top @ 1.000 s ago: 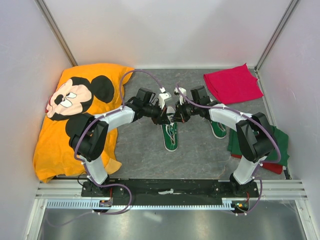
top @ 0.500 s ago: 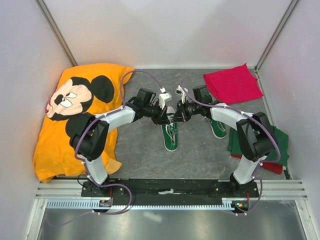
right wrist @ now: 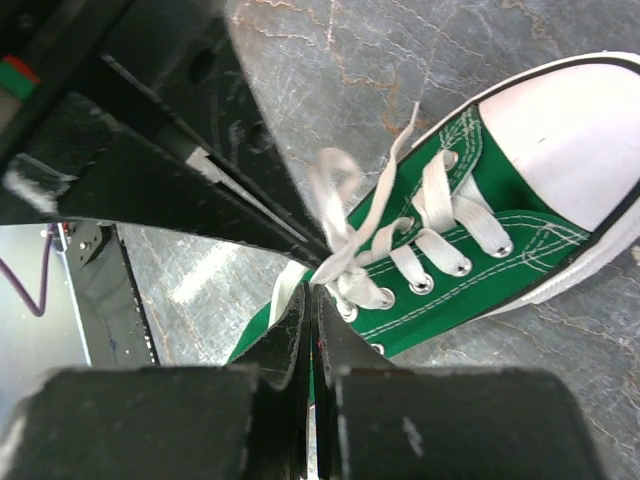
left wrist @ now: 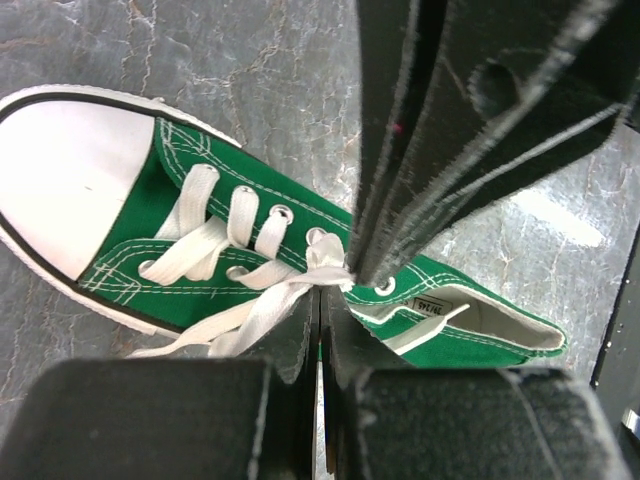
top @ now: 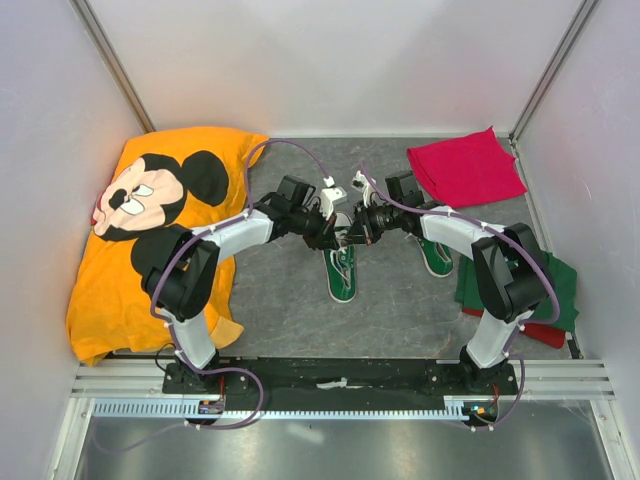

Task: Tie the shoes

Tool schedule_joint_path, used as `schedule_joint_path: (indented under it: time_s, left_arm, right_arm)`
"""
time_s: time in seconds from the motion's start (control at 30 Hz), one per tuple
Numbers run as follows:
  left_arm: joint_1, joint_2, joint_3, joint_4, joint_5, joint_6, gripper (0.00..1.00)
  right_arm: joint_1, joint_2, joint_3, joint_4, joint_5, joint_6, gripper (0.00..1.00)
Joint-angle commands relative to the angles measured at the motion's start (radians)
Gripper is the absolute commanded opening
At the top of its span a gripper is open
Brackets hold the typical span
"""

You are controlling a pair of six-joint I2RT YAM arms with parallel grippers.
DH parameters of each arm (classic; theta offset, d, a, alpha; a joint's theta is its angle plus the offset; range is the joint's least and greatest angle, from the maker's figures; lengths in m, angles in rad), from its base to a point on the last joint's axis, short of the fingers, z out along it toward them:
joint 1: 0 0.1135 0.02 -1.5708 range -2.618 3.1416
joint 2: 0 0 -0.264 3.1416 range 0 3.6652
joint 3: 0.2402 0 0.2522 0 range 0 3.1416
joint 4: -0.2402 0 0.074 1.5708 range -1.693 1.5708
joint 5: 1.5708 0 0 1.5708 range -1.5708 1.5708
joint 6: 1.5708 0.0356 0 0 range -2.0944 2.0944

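Note:
One green shoe [top: 341, 272] with a white toe cap lies mid-table, toe toward the back. It also shows in the left wrist view [left wrist: 250, 240] and the right wrist view [right wrist: 470, 250]. My left gripper [top: 333, 228] and right gripper [top: 352, 231] meet tip to tip above its laces. In the left wrist view my left gripper [left wrist: 321, 295] is shut on a white lace [left wrist: 250, 310] at the knot. In the right wrist view my right gripper [right wrist: 310, 292] is shut on the lace [right wrist: 345, 255] below a small loop [right wrist: 330, 185]. The second shoe [top: 437, 259] lies partly hidden under my right arm.
An orange Mickey Mouse shirt [top: 150, 230] covers the left side. A red cloth [top: 465, 165] lies at the back right. A folded green cloth [top: 562, 290] over a red one [top: 545, 335] lies at the right edge. Walls enclose three sides.
Both grippers stay shut at the knot. The right gripper has shifted slightly up and to the right; the left wrist has edged a little to the right.

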Motion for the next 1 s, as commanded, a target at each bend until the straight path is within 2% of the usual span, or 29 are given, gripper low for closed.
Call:
schedule_joint_path:
  time_s: [0.0,0.13,0.23,0.43,0.53,0.57,0.77,0.83,0.97]
  left_arm:
    - [-0.010,0.033,0.040,-0.042,-0.049,0.044,0.02]
    - [-0.016,0.028,0.054,-0.027,-0.005,0.032,0.02]
    - [-0.016,-0.004,0.019,0.052,0.038,0.000,0.02]
    - [-0.008,-0.029,-0.039,0.136,0.034,-0.034,0.01]
    - [0.013,-0.021,-0.055,0.148,0.044,-0.046,0.01]
    - [0.023,-0.021,-0.059,0.154,0.049,-0.048,0.02]
    - [0.035,-0.018,-0.078,0.176,0.072,-0.037,0.02]
    - [0.036,-0.015,-0.076,0.176,0.081,-0.037,0.01]
    - [0.036,-0.010,-0.076,0.205,0.095,-0.039,0.02]
  right_arm:
    - [-0.004,0.008,0.039,0.048,-0.046,0.025,0.00]
    - [-0.003,0.011,0.034,0.051,-0.053,0.027,0.00]
    - [-0.004,0.011,0.029,0.048,-0.052,0.024,0.00]
    - [-0.003,0.003,0.036,-0.011,-0.023,-0.036,0.00]
    - [-0.010,-0.006,0.049,-0.039,-0.016,-0.058,0.08]
    - [-0.018,-0.007,0.054,-0.047,-0.021,-0.070,0.16]
    - [-0.087,-0.004,0.114,-0.154,-0.101,-0.144,0.42]
    - [-0.110,0.003,0.131,-0.159,-0.101,-0.153,0.42]
    - [-0.118,0.022,0.137,-0.173,-0.066,-0.260,0.35]
